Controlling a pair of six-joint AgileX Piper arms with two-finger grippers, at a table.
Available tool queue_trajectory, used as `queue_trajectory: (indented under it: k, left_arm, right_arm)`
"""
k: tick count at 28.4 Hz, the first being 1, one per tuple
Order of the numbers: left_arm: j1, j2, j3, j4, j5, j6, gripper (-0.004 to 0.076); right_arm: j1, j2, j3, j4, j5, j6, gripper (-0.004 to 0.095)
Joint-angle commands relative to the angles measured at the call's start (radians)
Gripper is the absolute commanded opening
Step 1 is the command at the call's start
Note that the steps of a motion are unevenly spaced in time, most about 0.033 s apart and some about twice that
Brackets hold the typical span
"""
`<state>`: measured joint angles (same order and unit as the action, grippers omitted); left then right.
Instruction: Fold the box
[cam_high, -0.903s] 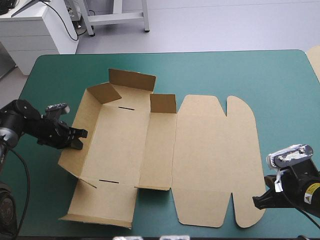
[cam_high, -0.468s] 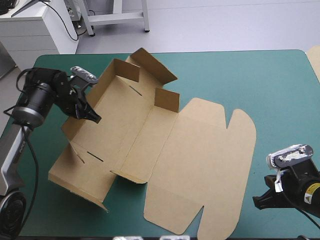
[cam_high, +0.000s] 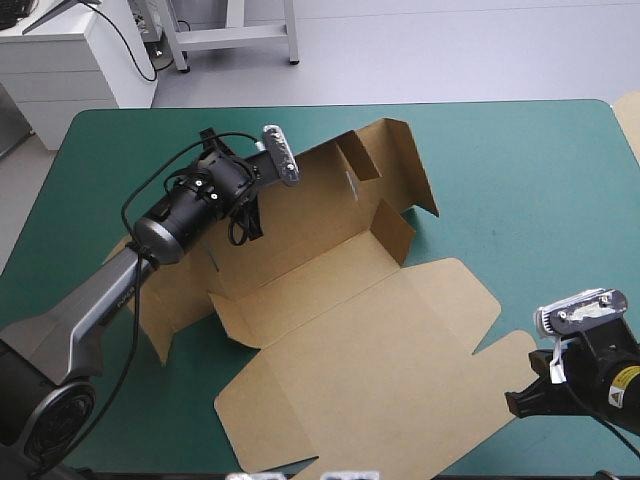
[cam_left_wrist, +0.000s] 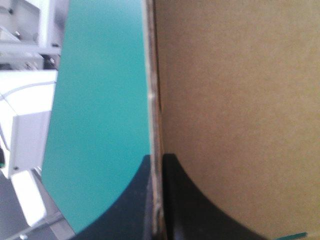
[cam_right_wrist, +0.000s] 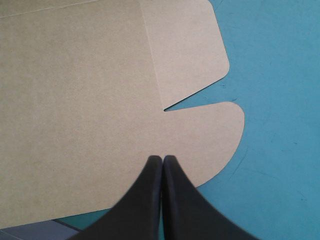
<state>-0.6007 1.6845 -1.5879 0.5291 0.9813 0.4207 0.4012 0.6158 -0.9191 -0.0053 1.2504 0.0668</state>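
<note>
Since earlier, the left tool (cam_high: 247, 222) has swung from the surface's left edge toward its far middle, turning the brown box (cam_high: 340, 340) with it. The sheet lies askew across the middle of the teal-green surface (cam_high: 540, 180), walls raised toward the far edge, flat lid reaching the near edge. The left tool's black fingers (cam_left_wrist: 190, 210) pinch a raised wall's edge, while the right tool (cam_right_wrist: 162, 159), pressed together, sits by the near right corner.

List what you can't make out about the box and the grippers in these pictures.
Left wrist view: the left gripper pinches the box, but which wall is unclear; board fills the view's right half.
High view: the left arm hides that grip.
Right wrist view: whether the right gripper touches the box is unclear.
</note>
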Motion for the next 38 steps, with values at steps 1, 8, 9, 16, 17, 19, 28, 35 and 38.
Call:
queue_trajectory:
  k: [1, 8, 9, 16, 17, 19, 28, 35, 38]
  left_arm:
    - [-0.061, -0.047, -0.033, 0.122, -0.096, -0.015, -0.0008]
    - [-0.224, -0.047, 0.053, 0.441, -0.107, -0.171, -0.0008]
    - [-0.244, -0.047, 0.073, 0.516, -0.116, -0.209, -0.0008]
    - [-0.337, -0.057, 0.242, 0.877, -0.161, -0.486, -0.0008]
    - [-0.337, -0.057, 0.264, 0.910, -0.172, -0.505, -0.0008]
    - [-0.337, -0.057, 0.302, 0.987, -0.181, -0.545, -0.0008]
    - [-0.335, -0.057, 0.416, 1.258, -0.221, -0.750, -0.0008]
    - [-0.335, -0.057, 0.416, 1.258, -0.184, -0.750, -0.0008]
    - [-0.335, -0.057, 0.416, 1.258, -0.162, -0.741, -0.0008]
  right_arm:
    - [-0.007, 0.003, -0.025, -0.007, -0.008, 0.009, -0.0020]
    - [-0.007, 0.003, -0.025, -0.014, -0.037, 0.036, -0.0020]
    - [-0.007, 0.003, -0.025, -0.017, -0.040, 0.041, -0.0020]
    - [-0.007, 0.015, -0.025, -0.094, -0.045, 0.111, -0.0019]
    - [-0.007, 0.022, -0.025, -0.099, -0.048, 0.111, -0.0019]
    - [-0.007, 0.032, -0.025, -0.129, -0.054, 0.111, -0.0019]
    - [-0.007, 0.192, -0.133, -0.213, -0.131, 0.118, -0.0021]
    - [-0.030, 0.509, -0.387, -0.293, -0.160, 0.074, -0.0021]
    - [-0.121, 0.658, -0.539, -0.132, -0.180, -0.077, -0.0021]
